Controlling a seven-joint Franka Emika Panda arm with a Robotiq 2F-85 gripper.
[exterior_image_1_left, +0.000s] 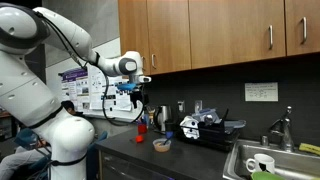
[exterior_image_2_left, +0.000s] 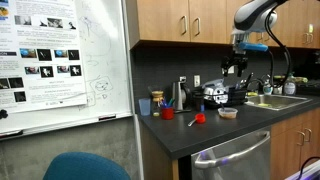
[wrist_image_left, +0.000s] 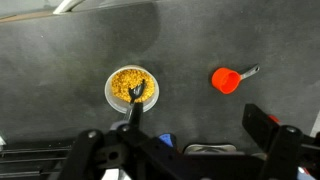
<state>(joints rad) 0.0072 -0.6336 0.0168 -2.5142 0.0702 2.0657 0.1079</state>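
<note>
Bowl (wrist_image_left: 132, 88) — red scoop (wrist_image_left: 226, 80) near it.

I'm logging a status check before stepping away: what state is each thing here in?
gripper: open, empty, above the counter.
bowl: upright, holding yellow grains.
dark utensil: resting in the bowl.
red scoop: lying on the counter, apart from the bowl.
cabinet doors: shut.

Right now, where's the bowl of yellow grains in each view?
In an exterior view: bowl low centre, on the dark countertop.
In an exterior view: bowl right of centre, on the same countertop.
Wrist view: bowl left of centre, with countertop around it.
Shared landmark: the dark countertop.
</note>
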